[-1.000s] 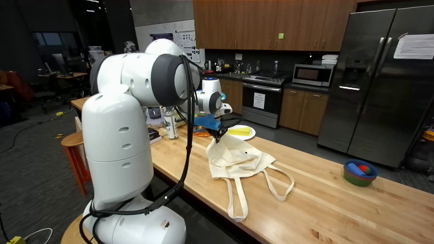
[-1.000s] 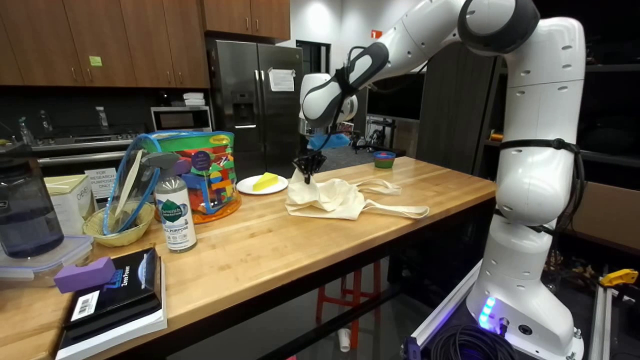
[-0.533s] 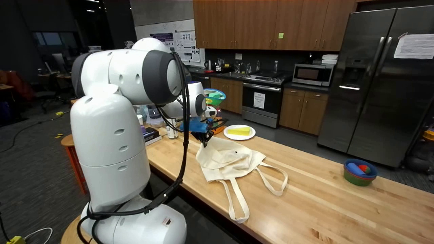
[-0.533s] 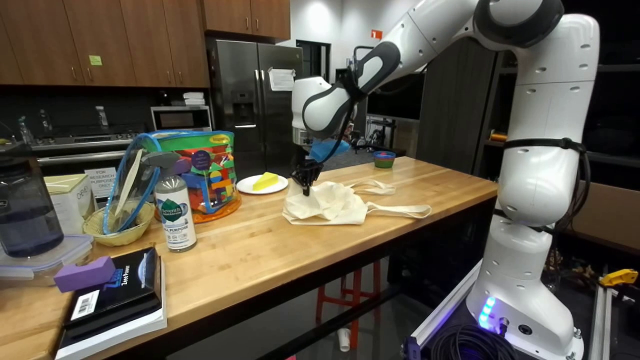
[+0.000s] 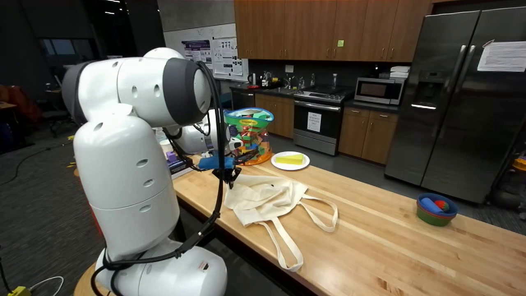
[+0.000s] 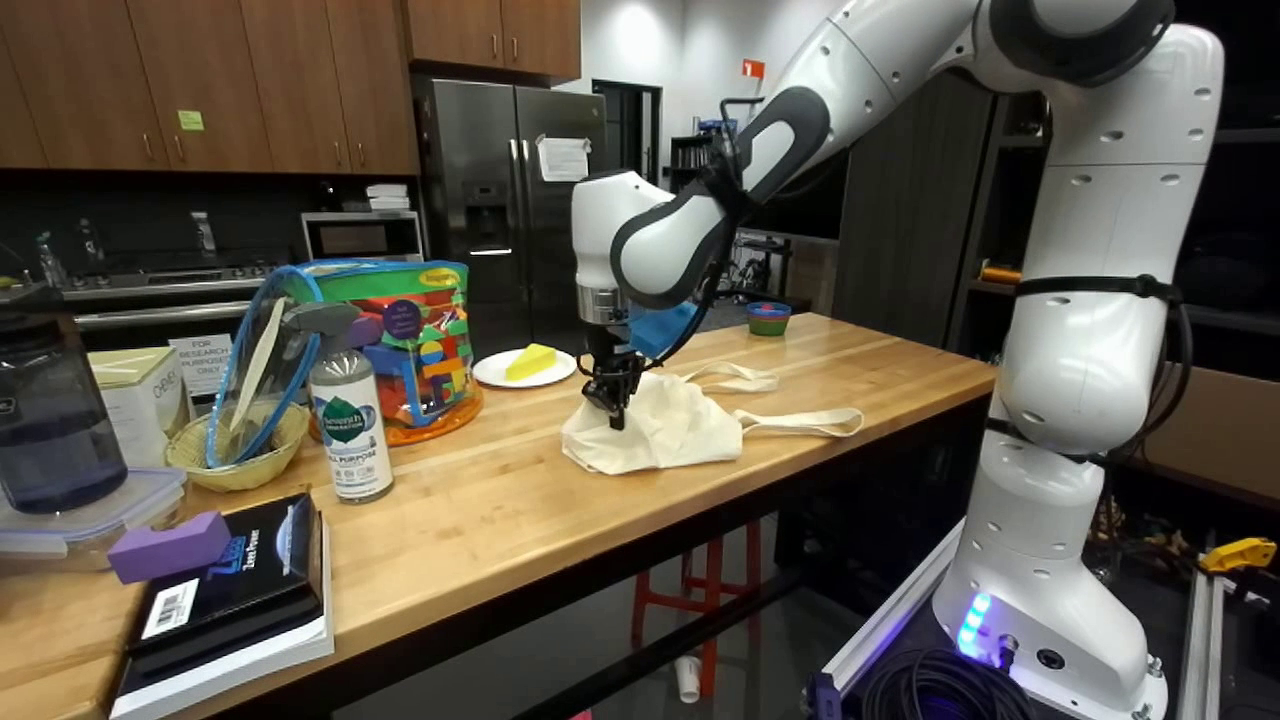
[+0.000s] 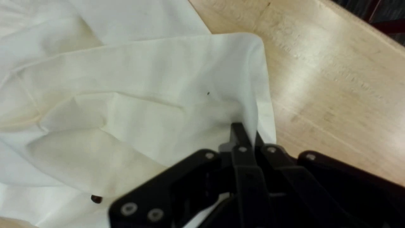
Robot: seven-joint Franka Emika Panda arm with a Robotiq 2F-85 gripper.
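Note:
A cream cloth tote bag lies crumpled on the wooden table, its two straps spread out over the tabletop. My gripper points down at the bag's end opposite the straps, near the table's long edge. In the wrist view the black fingers of my gripper are closed on a thin raised fold of the tote bag, near a corner of the cloth. The pinched fold rises slightly; the rest appears to lie on the table. The inner finger pads are mostly hidden by the cloth.
A white plate bearing a yellow block stands behind the bag, beside a clear bag of coloured blocks. Further along are a spray bottle, a basket and a book. Stacked bowls sit at the opposite end.
The arm has drawn back toward the table's long edge and dropped a little, dragging the bag's gripped end along. The straps have shifted with it, and the grip stays closed.

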